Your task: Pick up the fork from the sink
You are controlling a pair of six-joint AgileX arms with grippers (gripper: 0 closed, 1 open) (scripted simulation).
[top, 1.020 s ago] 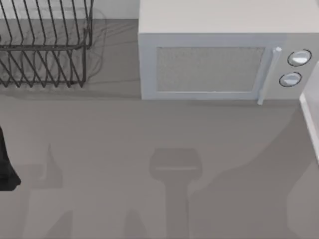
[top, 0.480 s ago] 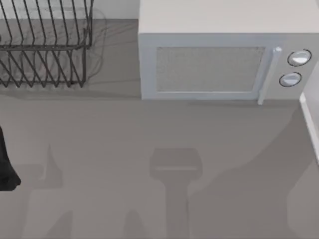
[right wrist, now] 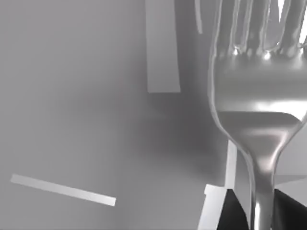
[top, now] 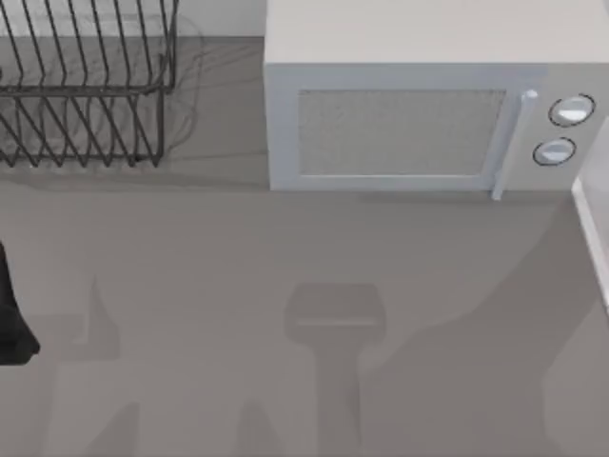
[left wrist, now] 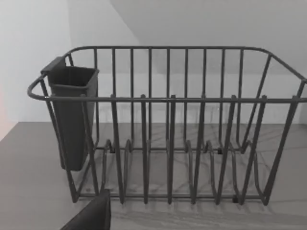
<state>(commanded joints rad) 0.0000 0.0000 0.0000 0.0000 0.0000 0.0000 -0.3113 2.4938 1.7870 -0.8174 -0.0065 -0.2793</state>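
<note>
Our right gripper (right wrist: 261,215) grasps the fork (right wrist: 259,110) by its handle; our left arm (top: 11,314) idles at the frame's left edge.

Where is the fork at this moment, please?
The fork appears close up in the right wrist view, its handle running down between the two dark fingers of the right hand, above a plain grey surface.

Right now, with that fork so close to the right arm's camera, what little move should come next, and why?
Probably a slow, straight lift. In the right wrist view the fork stands up close, its handle running down between two dark parts at the picture's edge, which looks like a grip. The left arm sits idle at the table's left edge.
</note>
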